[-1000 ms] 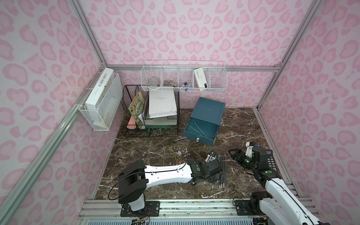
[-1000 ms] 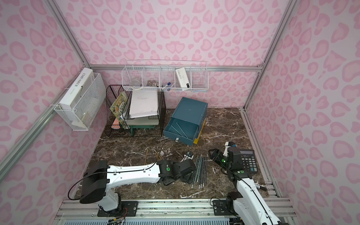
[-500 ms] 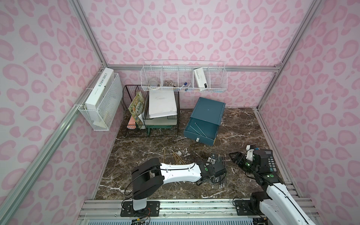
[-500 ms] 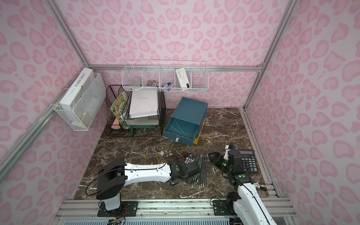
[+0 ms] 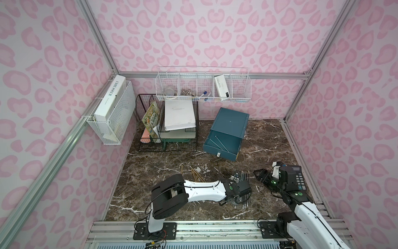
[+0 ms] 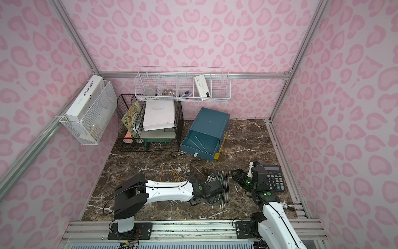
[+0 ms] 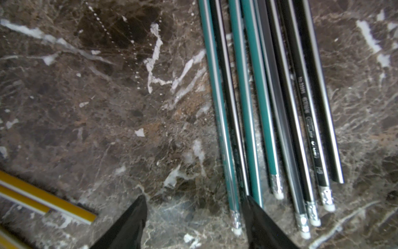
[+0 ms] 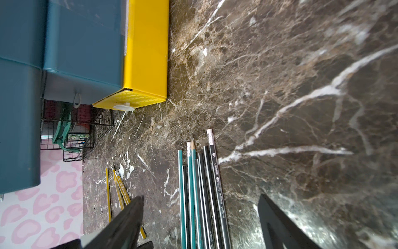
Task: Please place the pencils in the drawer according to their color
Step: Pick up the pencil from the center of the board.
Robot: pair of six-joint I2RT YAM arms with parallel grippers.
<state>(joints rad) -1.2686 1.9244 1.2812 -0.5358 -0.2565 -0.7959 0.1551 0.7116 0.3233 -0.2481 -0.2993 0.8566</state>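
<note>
We log yellow pencils [image 5: 197, 175] loose at left, with the teal drawer cabinet [image 5: 231, 118] well behind them, its top drawer open. The left gripper [image 7: 195, 197] has its jaws apart, straddling the outermost teal pencil [image 7: 217, 107]. Risk: the touching black pencil [image 7: 229, 107] gets pinched along with it — wrong colour. The right gripper [image 8: 200, 196] hovers with jaws apart — empty.

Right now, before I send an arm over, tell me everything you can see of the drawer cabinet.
The drawer cabinet is a small dark-teal box, plastic-looking, standing skewed at the back of the marble tabletop, beside the black wire rack but apart from it. Its top drawer is pulled out and holds teal pencils lying slantwise; a small white handle sits on its front. The lowest drawer is yellow and is shut.
</note>
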